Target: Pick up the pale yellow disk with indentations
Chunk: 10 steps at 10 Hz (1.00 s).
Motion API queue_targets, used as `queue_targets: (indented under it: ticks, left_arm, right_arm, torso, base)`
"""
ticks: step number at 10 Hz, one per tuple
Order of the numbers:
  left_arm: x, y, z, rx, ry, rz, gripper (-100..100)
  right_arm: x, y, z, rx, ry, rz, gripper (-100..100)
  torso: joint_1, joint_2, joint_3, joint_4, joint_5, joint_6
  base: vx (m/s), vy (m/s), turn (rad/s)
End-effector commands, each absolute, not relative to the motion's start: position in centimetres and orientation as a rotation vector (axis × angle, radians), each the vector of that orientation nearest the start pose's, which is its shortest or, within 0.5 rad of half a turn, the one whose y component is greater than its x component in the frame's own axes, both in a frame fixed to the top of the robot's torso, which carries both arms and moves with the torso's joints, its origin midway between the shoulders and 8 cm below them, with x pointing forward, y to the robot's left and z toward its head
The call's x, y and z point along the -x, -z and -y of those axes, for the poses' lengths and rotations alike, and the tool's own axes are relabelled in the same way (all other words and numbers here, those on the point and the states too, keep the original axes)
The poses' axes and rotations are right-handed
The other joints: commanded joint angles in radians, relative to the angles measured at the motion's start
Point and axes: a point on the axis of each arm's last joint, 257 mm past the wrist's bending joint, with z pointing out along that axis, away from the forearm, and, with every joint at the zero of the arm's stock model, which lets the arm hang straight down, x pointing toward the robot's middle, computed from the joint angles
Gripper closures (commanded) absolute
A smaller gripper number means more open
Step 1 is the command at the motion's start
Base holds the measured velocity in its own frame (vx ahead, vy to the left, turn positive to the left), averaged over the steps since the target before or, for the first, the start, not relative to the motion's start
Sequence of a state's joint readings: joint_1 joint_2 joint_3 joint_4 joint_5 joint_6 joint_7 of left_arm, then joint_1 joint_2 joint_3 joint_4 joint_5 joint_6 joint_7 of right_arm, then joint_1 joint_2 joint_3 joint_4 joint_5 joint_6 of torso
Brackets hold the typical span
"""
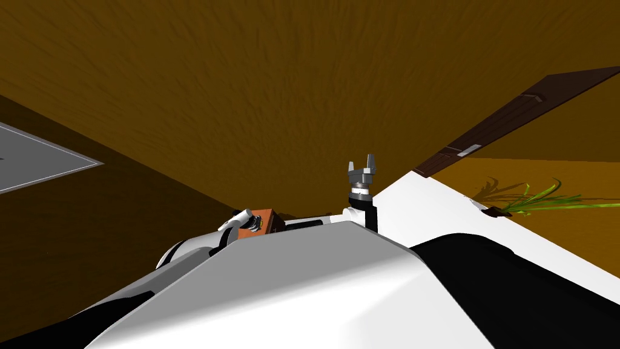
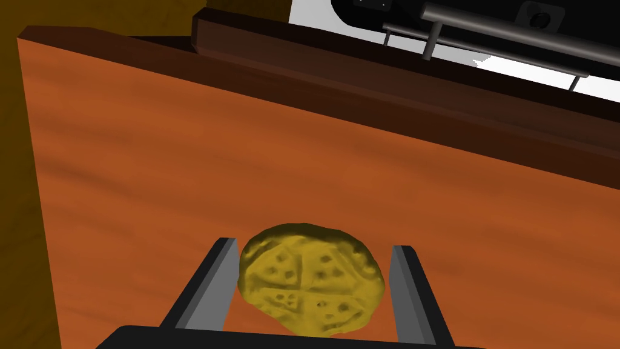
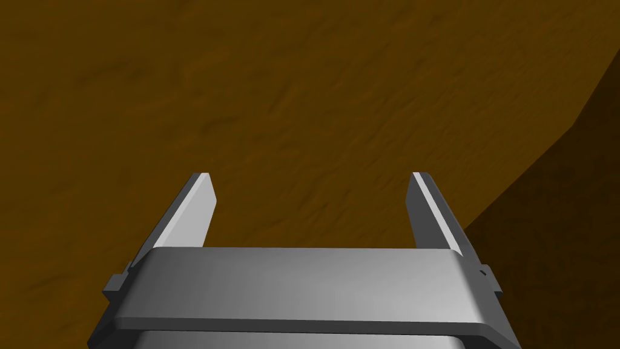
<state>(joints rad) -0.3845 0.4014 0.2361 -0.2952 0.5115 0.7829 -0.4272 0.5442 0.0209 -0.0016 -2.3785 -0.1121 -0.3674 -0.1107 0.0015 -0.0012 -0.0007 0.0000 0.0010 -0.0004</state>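
Note:
The pale yellow disk (image 2: 312, 282), round with dotted indentations in four wedges, lies between my left gripper's (image 2: 315, 245) two fingers. They stand narrower than full spread and close against its sides, over an orange-brown wooden top (image 2: 181, 169). In the head view that top (image 1: 261, 221) shows as a small block beside my left wrist, just above the chest. My right gripper (image 1: 362, 161) is raised upright to the right of it, open with nothing between its fingers (image 3: 200, 206).
Past the wooden top runs a dark brown ledge (image 2: 375, 73), then a black front with a grey bar handle (image 2: 502, 33). A white surface (image 1: 460, 212), a green plant (image 1: 539, 200) and a dark door (image 1: 514, 115) lie to my right.

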Motion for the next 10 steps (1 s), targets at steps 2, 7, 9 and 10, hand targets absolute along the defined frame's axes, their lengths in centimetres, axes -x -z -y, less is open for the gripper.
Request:
queue_targets:
  ticks: [2,7,9,10]
  left_arm:
    - [-28.6,58.8,-41.7,2.406,0.113,-2.008,100]
    - [-29.1,58.0,-42.5,2.400,0.112,-2.017,100]
    - [-29.1,58.0,-42.5,2.403,0.112,-2.015,100]
    - [-29.1,58.0,-42.5,2.401,0.112,-2.016,0]
  right_arm:
    - [-34.0,-2.9,29.7,-0.840,-1.445,-0.540,0]
    - [-34.0,-2.9,29.7,-0.840,-1.445,-0.540,0]
    - [-34.0,-2.9,29.7,-0.840,-1.445,-0.540,0]
    - [-34.0,-2.9,29.7,-0.840,-1.445,-0.540,0]
  torso:
    - [0.000,0.000,0.000,0.000,0.000,0.000]
    - [-0.002,0.000,0.000,0.000,-0.001,0.000]
    - [-0.002,0.000,0.000,0.000,0.000,0.001]
    - [-0.001,0.000,0.000,0.000,0.000,0.001]
  base:
    - [-0.004,-0.023,0.032]
    - [-0.004,-0.032,0.023]
    - [-0.004,-0.014,-0.002]
    - [0.000,0.000,0.000]
